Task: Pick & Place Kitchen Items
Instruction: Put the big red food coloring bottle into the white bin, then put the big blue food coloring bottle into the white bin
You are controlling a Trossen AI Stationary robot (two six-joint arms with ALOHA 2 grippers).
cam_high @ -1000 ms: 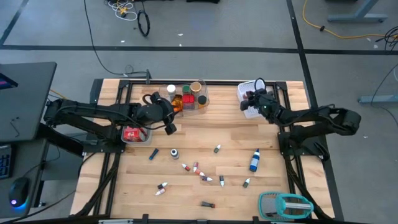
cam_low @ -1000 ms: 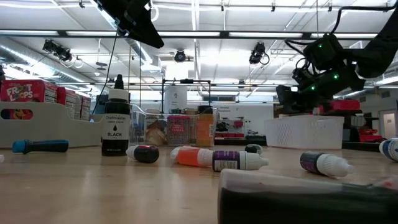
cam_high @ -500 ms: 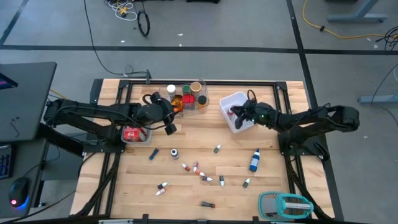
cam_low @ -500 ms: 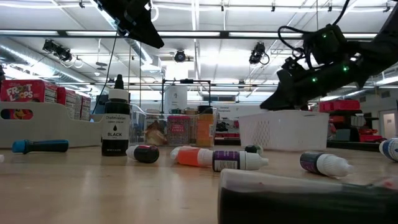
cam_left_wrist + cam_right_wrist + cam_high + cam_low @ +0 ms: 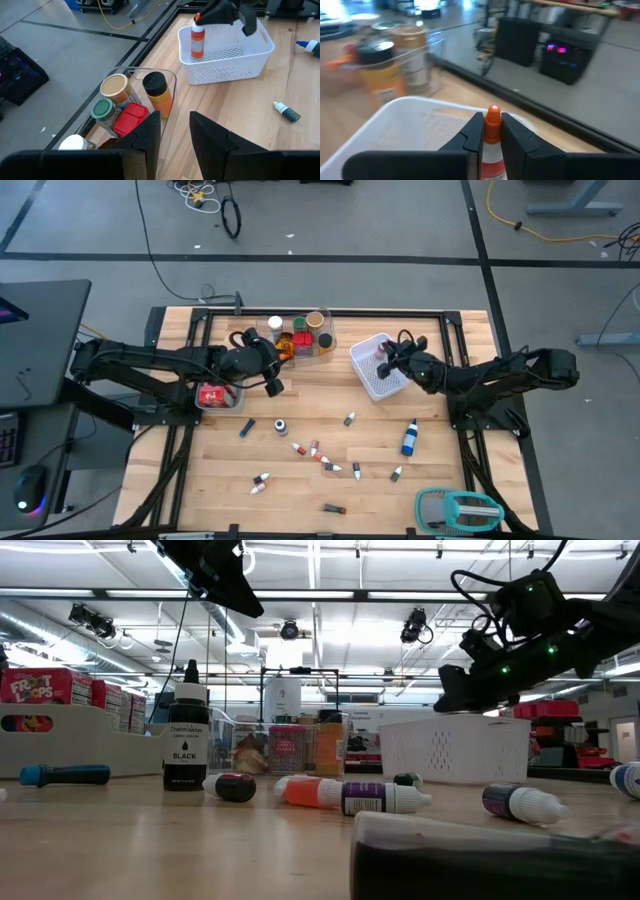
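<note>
While gripper-clamped (image 5: 490, 132): orange-capped cylindrical vial (image 5: 492, 125)

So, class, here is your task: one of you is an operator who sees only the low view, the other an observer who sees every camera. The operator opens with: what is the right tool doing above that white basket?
Observer: The right tool is shut on the neck of an orange-capped bottle.
Operator: Is the bottle inside the basket?
Observer: Yes. The left wrist view shows it upright within the white mesh basket, near one corner.
Operator: And the left tool?
Observer: The left tool is open and empty, over the table beside the clear tray of jars.
</note>
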